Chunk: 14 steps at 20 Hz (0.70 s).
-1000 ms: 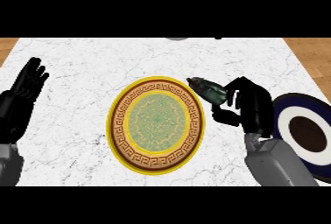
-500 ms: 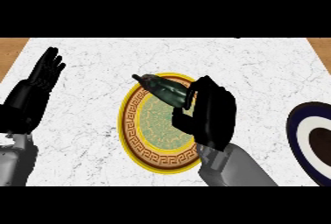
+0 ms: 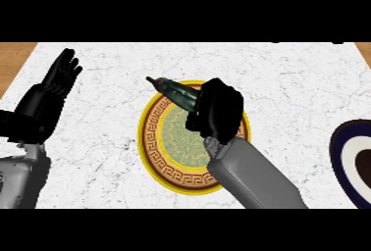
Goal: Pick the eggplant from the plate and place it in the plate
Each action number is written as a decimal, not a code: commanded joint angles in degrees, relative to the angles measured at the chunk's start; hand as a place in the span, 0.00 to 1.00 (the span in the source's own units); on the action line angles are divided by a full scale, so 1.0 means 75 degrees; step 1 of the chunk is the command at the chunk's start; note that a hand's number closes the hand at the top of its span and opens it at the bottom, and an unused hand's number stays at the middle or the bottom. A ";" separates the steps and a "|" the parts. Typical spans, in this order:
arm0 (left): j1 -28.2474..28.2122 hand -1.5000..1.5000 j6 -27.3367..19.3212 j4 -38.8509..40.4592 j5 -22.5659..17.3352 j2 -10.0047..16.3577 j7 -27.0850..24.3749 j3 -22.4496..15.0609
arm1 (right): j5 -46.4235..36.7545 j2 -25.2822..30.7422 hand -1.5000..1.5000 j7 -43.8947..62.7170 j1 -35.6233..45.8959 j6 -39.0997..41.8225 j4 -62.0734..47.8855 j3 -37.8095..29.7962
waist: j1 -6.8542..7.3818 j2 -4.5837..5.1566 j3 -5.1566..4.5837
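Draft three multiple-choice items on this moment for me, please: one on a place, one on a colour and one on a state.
1. Where is the eggplant?
A. Lying loose at the view's left edge
B. In the right hand, at the far rim of the patterned plate
C. Lying flat in that plate's middle, let go

2. What colour is the patterned plate's outer rim?
A. Yellow
B. Red
C. White

3. How is the left hand?
A. Curled round the eggplant
B. Pressed flat on the plate
C. Open, fingers up, holding nothing

Answers:
1 B: the right hand's fingers curl round the eggplant at the plate's far rim.
2 A: a bright yellow band runs round the plate.
3 C: it rests at the view's left with straight fingers, apart from the plate.
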<state>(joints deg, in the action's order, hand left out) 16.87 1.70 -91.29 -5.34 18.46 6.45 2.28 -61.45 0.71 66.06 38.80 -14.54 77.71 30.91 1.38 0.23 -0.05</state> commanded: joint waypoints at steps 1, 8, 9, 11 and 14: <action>-0.0100 0.50 0.0214 0.0057 -0.0138 -0.0005 -0.0160 0.0024 | 0.0507 -0.0090 1.00 0.1465 0.0365 -0.1153 -0.0708 -0.0293 | 0.0169 0.0036 0.0003; 0.0204 0.50 0.0197 0.0050 -0.0067 -0.0032 0.0029 -0.0012 | 0.1698 -0.0091 0.00 0.0197 0.0503 -0.2899 -0.1903 -0.0288 | 0.0262 0.0056 0.0013; 0.0475 0.50 -0.0168 0.0389 0.0248 -0.0393 -0.0049 -0.0247 | 0.1773 -0.0091 0.00 -0.0214 0.0494 -0.3288 -0.2074 -0.0383 | 0.0176 0.0092 0.0015; 0.0011 0.50 0.0261 -0.0004 0.0048 -0.0072 -0.0156 -0.0157 | 0.1616 -0.0091 0.00 -0.0103 0.0803 -0.3928 -0.2125 -0.0333 | 0.0311 0.0040 0.0011; 0.0308 0.50 0.0031 0.0035 0.0186 -0.0089 0.0158 -0.0114 | 0.1482 -0.0091 0.00 -0.0564 0.0641 -0.4858 -0.2206 -0.0497 | 0.0133 0.0014 0.0015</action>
<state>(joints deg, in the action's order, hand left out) 18.51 1.99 -89.94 -4.13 17.41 5.95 1.43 -50.08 0.43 57.91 43.29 -38.53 62.50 27.32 2.69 0.57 0.04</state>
